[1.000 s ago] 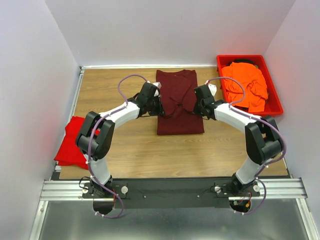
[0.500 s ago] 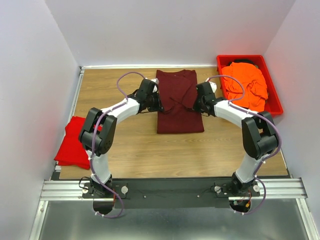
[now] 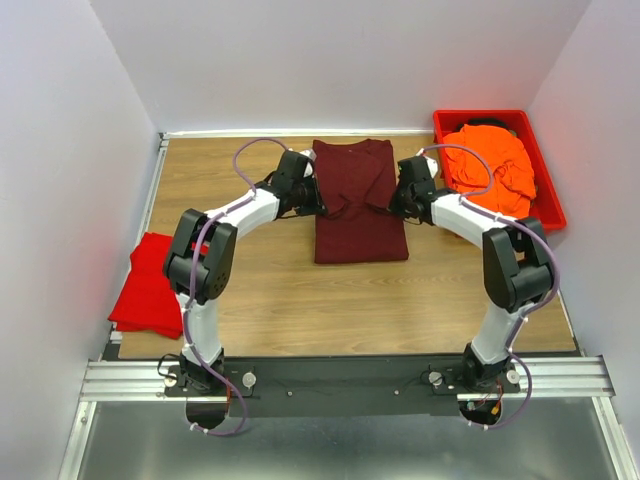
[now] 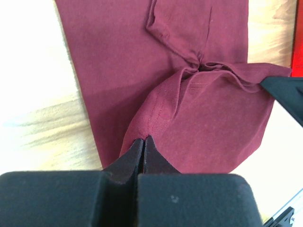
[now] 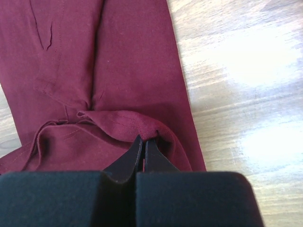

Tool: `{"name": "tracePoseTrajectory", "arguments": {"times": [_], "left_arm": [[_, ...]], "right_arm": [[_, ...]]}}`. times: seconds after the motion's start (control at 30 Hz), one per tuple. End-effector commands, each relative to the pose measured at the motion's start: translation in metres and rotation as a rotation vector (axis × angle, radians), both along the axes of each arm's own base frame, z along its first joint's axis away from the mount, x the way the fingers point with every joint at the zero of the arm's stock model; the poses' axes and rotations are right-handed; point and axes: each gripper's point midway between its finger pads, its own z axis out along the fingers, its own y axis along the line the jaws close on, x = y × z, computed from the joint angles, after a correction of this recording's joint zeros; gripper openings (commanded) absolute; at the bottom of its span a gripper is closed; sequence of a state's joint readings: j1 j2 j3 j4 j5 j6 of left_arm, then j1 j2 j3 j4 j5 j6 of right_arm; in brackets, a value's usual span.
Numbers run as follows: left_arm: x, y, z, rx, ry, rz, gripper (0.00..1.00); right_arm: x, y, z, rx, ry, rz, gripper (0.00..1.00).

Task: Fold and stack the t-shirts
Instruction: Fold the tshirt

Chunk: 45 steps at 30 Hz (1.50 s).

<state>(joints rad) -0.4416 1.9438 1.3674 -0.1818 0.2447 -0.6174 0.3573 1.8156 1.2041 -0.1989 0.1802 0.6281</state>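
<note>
The left gripper [image 4: 143, 144] is pinched tight on the left edge of the maroon shirt [image 3: 357, 218], and the right gripper [image 5: 143, 144] is pinched on its right edge. The cloth is spread between them, mid-table [image 3: 300, 295]. The orange shirt [image 3: 490, 165] is heaped in the red bin [image 3: 549, 195]. The red shirt [image 3: 148, 292] lies at the table's left edge.

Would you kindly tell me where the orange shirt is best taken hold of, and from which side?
Pinch a raised fold at the top of the orange shirt, coming straight down from above. It lies bunched in the bin, whose walls likely block a sideways approach.
</note>
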Motion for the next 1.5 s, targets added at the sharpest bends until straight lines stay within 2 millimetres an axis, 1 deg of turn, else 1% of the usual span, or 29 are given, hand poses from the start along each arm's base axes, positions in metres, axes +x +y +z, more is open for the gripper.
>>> {"name": "tracePoseTrajectory", "arguments": {"times": [0.0, 0.07, 0.13, 0.17, 0.23, 0.27, 0.3, 0.37, 0.4, 0.43, 0.47, 0.5, 0.57, 0.6, 0.7, 0.77, 0.9, 0.93, 0.97, 1.0, 1.03, 1.07, 1.1, 1.13, 1.2, 1.23, 1.33, 1.37, 1.47], "left_arm": [[0.010, 0.000, 0.003, -0.012, -0.009, -0.008, 0.00], [0.013, 0.001, 0.002, -0.013, -0.011, -0.017, 0.01], [0.018, 0.001, 0.007, -0.013, -0.024, -0.023, 0.13], [0.021, 0.004, 0.012, -0.011, -0.041, -0.023, 0.31], [0.025, 0.008, 0.019, -0.005, -0.065, -0.016, 0.45], [0.026, 0.010, 0.024, -0.005, -0.078, -0.013, 0.58], [0.029, 0.015, 0.033, 0.000, -0.103, -0.004, 0.61], [0.031, 0.020, 0.042, 0.005, -0.125, 0.006, 0.62], [0.030, 0.023, 0.046, 0.015, -0.132, 0.012, 0.62], [0.028, 0.025, 0.048, 0.019, -0.133, 0.014, 0.62], [0.027, 0.026, 0.052, 0.016, -0.138, 0.015, 0.58], [0.024, 0.026, 0.051, 0.014, -0.133, 0.013, 0.56], [0.014, 0.027, 0.044, 0.012, -0.109, 0.013, 0.41], [0.012, 0.026, 0.042, 0.010, -0.106, 0.012, 0.38], [0.004, 0.019, 0.033, 0.001, -0.090, 0.003, 0.25], [-0.001, 0.008, 0.027, -0.013, -0.072, -0.017, 0.21], [-0.004, -0.010, 0.016, -0.017, -0.055, -0.046, 0.18], [-0.003, -0.014, 0.017, -0.019, -0.059, -0.052, 0.18], [-0.004, -0.017, 0.015, -0.020, -0.056, -0.059, 0.17], [-0.006, -0.021, 0.009, -0.019, -0.043, -0.071, 0.17], [-0.006, -0.024, 0.007, -0.021, -0.038, -0.076, 0.16], [-0.007, -0.027, 0.005, -0.021, -0.033, -0.083, 0.15], [-0.008, -0.028, -0.002, -0.016, -0.020, -0.085, 0.15], [-0.011, -0.030, -0.005, -0.015, -0.013, -0.092, 0.15], [-0.013, -0.032, -0.012, -0.012, -0.001, -0.097, 0.15], [-0.015, -0.032, -0.016, -0.009, 0.009, -0.098, 0.15], [-0.018, -0.033, -0.021, -0.012, 0.017, -0.105, 0.15], [-0.018, -0.032, -0.021, -0.011, 0.016, -0.106, 0.15], [-0.018, -0.031, -0.020, -0.008, 0.012, -0.103, 0.15]], "right_arm": [[0.015, 0.004, 0.001, 0.035, -0.016, -0.002, 0.00], [0.017, 0.003, -0.002, 0.037, -0.008, -0.001, 0.02], [0.019, 0.004, -0.001, 0.044, -0.009, 0.003, 0.08], [0.021, 0.004, 0.001, 0.051, -0.013, 0.006, 0.17], [0.025, 0.002, 0.008, 0.049, -0.028, 0.006, 0.30], [0.027, 0.002, 0.013, 0.051, -0.040, 0.009, 0.44], [0.029, 0.000, 0.023, 0.047, -0.064, 0.011, 0.52], [0.029, -0.003, 0.035, 0.042, -0.090, 0.009, 0.67], [0.027, -0.004, 0.040, 0.042, -0.098, 0.011, 0.68], [0.025, -0.004, 0.043, 0.041, -0.105, 0.019, 0.68], [0.022, -0.001, 0.053, 0.060, -0.119, 0.037, 0.68], [0.015, 0.000, 0.049, 0.066, -0.105, 0.048, 0.68], [0.003, 0.008, 0.046, 0.104, -0.084, 0.085, 0.67], [0.000, 0.011, 0.043, 0.112, -0.073, 0.090, 0.65], [-0.006, 0.013, 0.029, 0.098, -0.044, 0.089, 0.54], [-0.006, 0.012, 0.019, 0.088, -0.023, 0.083, 0.46], [0.002, 0.004, 0.015, 0.054, -0.028, 0.039, 0.45], [0.004, 0.004, 0.008, 0.039, -0.020, 0.037, 0.45], [0.010, 0.004, 0.009, 0.035, -0.025, 0.035, 0.44], [0.013, 0.004, 0.007, 0.032, -0.022, 0.037, 0.42], [0.015, 0.004, -0.007, 0.021, 0.003, 0.036, 0.40], [0.018, 0.003, -0.010, 0.019, 0.009, 0.031, 0.38], [0.023, 0.000, -0.011, 0.020, 0.007, 0.021, 0.36], [0.026, -0.001, -0.024, 0.015, 0.031, 0.017, 0.35], [0.032, -0.003, -0.035, 0.011, 0.048, 0.012, 0.32], [0.036, -0.002, -0.044, 0.006, 0.063, 0.014, 0.31], [0.039, -0.001, -0.051, 0.010, 0.073, 0.013, 0.30], [0.036, -0.002, -0.054, 0.011, 0.082, 0.007, 0.30], [0.032, -0.004, -0.050, 0.015, 0.081, 0.003, 0.30]]}}
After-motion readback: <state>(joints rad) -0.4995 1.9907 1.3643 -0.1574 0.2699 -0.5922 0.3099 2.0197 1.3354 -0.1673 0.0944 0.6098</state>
